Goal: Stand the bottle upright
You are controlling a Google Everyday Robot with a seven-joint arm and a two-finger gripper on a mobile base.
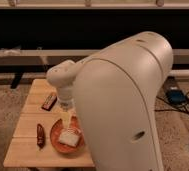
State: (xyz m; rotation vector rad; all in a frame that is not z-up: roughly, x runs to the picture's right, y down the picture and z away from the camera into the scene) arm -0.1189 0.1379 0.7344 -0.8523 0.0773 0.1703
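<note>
My gripper (pixel 67 122) hangs straight down from the white wrist over the left half of a small wooden table (pixel 25 150). Just under it a small pale, whitish object (pixel 69 139) lies on an orange round plate (pixel 55 136); it looks like a slice of bread, though its shape is unclear. The gripper's tip is right above this object, and I cannot tell whether they touch. My large white arm housing (pixel 123 105) hides the right part of the table.
A dark brown slender item (pixel 40 135) lies left of the plate. A dark flat bar (pixel 49 101) lies further back on the table. Carpet surrounds the table. Cables and a blue device (pixel 175 95) lie on the floor at right. A dark low shelf runs behind.
</note>
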